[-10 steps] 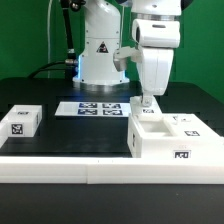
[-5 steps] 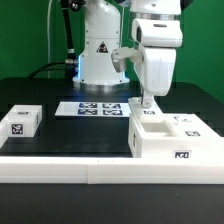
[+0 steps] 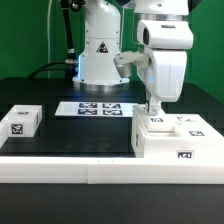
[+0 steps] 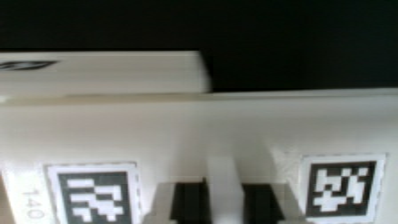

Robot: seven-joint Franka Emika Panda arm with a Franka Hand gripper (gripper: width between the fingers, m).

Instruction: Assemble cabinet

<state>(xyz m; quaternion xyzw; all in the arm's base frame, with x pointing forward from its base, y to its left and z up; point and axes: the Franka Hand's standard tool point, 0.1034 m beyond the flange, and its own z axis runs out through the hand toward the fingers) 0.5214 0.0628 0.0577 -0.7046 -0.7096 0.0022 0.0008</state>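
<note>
The gripper [image 3: 153, 108] is being held down at the cabinet [image 3: 158, 146], sitting lower right of the exterior frame, finger spread not being resolved in either view; if lowered off-line, a wall edge could be struck and the cabinet shoved askew.

Small tagged block [image 3: 20, 121] and marker board [image 3: 98, 107] lie apart on black table [image 3: 80, 135]
</note>
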